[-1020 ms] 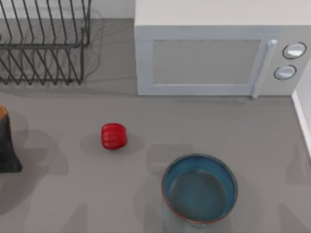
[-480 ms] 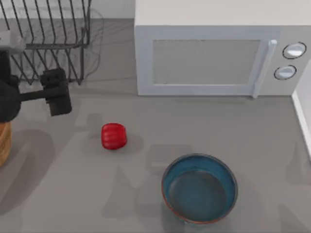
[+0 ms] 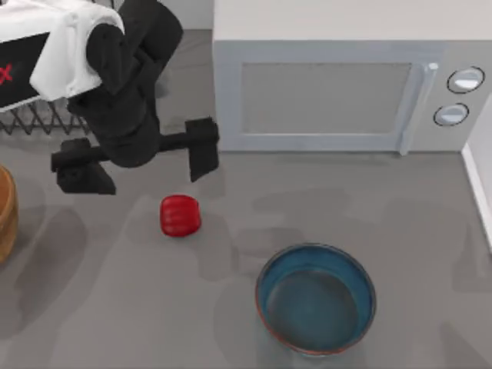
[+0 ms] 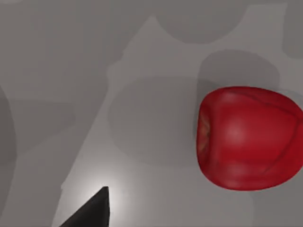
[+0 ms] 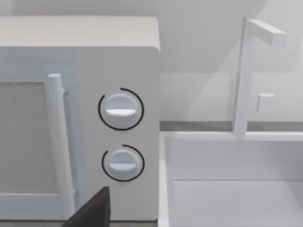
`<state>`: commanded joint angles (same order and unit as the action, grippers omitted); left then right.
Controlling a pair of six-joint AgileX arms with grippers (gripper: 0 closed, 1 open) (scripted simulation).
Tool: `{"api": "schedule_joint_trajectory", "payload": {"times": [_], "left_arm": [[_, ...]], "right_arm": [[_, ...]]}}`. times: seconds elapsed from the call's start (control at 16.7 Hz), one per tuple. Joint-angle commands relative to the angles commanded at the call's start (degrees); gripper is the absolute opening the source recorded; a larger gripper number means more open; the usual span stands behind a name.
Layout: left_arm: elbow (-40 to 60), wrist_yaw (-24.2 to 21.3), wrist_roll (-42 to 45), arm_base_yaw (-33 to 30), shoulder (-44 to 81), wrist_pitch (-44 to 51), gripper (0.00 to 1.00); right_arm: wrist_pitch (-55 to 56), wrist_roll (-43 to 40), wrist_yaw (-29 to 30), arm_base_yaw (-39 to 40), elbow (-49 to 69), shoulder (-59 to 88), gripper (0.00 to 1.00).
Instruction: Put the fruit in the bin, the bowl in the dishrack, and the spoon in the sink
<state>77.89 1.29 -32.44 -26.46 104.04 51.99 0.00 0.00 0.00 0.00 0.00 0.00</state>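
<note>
The red ribbed fruit [image 3: 180, 215] lies on the grey table left of centre, and it looks large in the left wrist view [image 4: 248, 137]. My left gripper [image 3: 142, 157] hangs open just behind and above it, fingers spread wide to either side. The blue-teal bowl [image 3: 315, 298] stands upright at the front, right of centre. The orange-brown bin [image 3: 4, 215] peeks in at the left edge. My left arm partly covers the black wire dishrack [image 3: 31, 121] at the back left. The white sink [image 5: 227, 189] is at the far right, and my right gripper is near it. The spoon is out of view.
A white microwave [image 3: 330, 92] takes up the back, right of the rack, with its handle and two knobs [image 5: 120, 109] toward the sink. A white faucet [image 5: 246, 75] rises behind the sink. Bare grey table lies between the fruit, the bowl and the bin.
My left arm has swung in from the left edge to above the table behind the fruit, its fingers now spread wide. The fruit and the bowl have not moved.
</note>
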Motion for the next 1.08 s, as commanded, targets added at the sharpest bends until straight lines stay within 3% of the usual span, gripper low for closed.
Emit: {"api": "schedule_joint_trajectory", "payload": {"times": [0.24, 0.66, 1.08], "left_arm": [[6.66, 0.07, -2.76, -2.36, 8.90, 4.54, 1.00], [6.96, 0.05, -2.91, -2.31, 9.67, 4.63, 1.00], [1.09, 0.00, -2.60, -2.25, 15.62, -7.49, 1.00]], "right_arm": [[0.00, 0.00, 0.00, 0.00, 0.00, 0.00, 1.00], [0.00, 0.00, 0.00, 0.00, 0.00, 0.00, 1.00], [0.00, 0.00, 0.00, 0.00, 0.00, 0.00, 1.00]]}}
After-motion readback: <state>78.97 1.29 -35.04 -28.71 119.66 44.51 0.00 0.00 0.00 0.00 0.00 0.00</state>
